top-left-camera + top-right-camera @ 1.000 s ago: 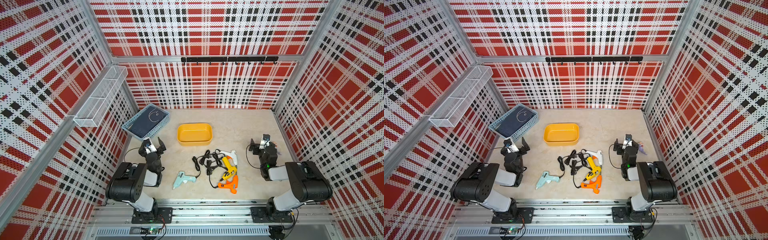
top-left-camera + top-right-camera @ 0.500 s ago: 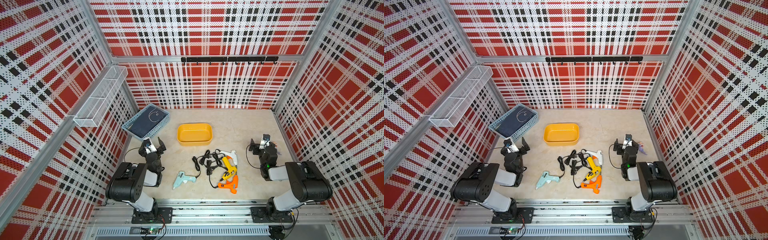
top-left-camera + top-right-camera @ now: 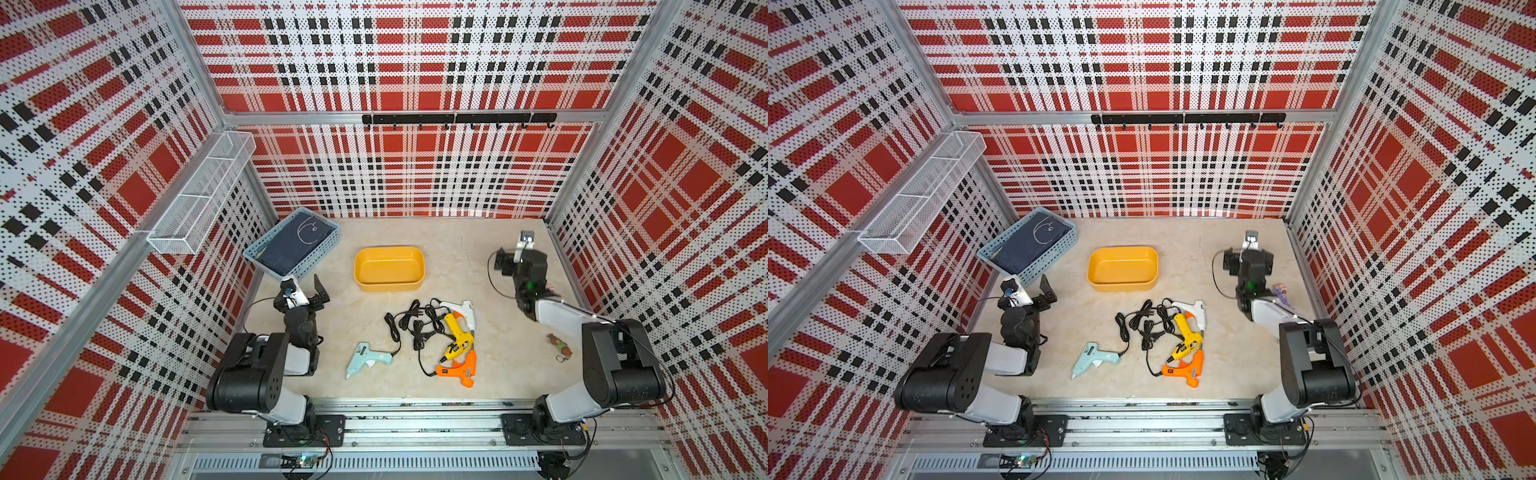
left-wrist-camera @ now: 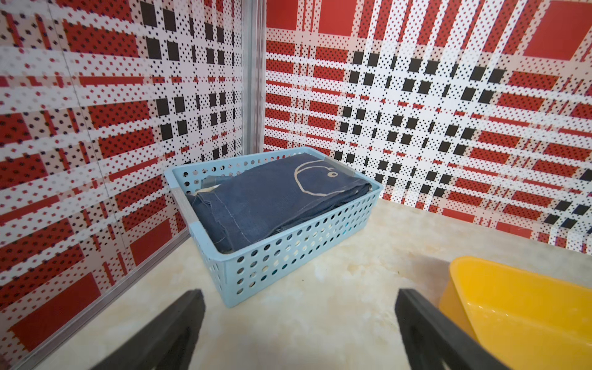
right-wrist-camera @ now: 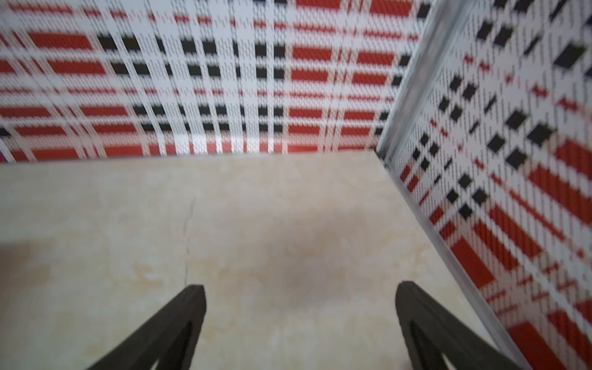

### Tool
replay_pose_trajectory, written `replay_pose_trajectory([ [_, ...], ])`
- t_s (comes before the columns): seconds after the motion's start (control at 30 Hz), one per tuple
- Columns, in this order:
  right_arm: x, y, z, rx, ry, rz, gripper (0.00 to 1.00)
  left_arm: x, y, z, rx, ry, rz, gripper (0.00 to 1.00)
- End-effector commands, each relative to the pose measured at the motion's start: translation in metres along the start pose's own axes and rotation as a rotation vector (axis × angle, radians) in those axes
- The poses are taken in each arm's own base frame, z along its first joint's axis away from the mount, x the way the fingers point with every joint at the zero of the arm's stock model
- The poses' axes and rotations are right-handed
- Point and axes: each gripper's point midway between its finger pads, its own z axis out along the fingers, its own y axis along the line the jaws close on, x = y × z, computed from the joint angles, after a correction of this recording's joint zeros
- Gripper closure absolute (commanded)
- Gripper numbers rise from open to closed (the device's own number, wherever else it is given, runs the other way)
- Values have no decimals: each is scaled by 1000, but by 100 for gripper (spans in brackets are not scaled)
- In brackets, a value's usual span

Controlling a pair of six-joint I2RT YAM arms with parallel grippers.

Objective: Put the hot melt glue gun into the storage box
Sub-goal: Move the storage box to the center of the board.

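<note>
The left arm (image 3: 253,374) and right arm (image 3: 619,370) are twins: chunky black joints, white link shells, black base plates (image 3: 332,428). A thin black cable (image 3: 490,276) loops off the right wrist, with a green light (image 3: 530,286) there too. The left tool (image 4: 299,298) has matte black fingers (image 4: 179,320).

We note one change, all in the last half second. The right gripper (image 3: 520,258) has swung from about 3 o'clock on the table (image 3: 478,249) toward 1 o'clock, nearer the back wall. The right arm (image 3: 557,318) has followed it. A small keyring (image 3: 559,349) at 4 o'clock now shows where the arm covered it. The right wrist view has gone blurred.
</note>
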Motion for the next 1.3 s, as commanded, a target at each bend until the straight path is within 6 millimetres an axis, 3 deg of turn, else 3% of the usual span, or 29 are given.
replay_pose_trajectory([
  [0.0,-11,49,10,-72,130,-58,0,-8,-14,17,10,134,35,2],
  [0.03,27,49,10,-11,351,-60,0,-9,-24,17,31,171,74,4],
  [0.1,22,84,28,-74,443,-8,0,-15,-42,12,65,186,112,6],
  [0.23,43,178,25,-306,646,44,0,-7,-51,6,43,308,28,15],
  [0.3,50,210,22,-378,712,88,0,0,-52,8,19,389,-12,21],
  [0.4,68,236,16,-404,818,103,0,18,-63,6,34,528,-13,29],
  [0.57,94,253,4,-429,918,123,2,28,-83,-7,54,619,22,29],
  [0.67,117,254,-2,-405,991,123,4,31,-84,-13,44,650,38,30],
  [0.7,124,253,-3,-396,1008,123,5,32,-93,-19,66,657,55,30],
  [1.07,167,256,-7,-372,1093,111,20,20,-92,-24,44,661,29,31],
  [1.2,171,266,-8,-378,1097,86,32,18,-92,-26,43,660,18,31],
  [1.27,171,270,-8,-399,1089,39,42,19,-92,-27,44,665,12,35],
])
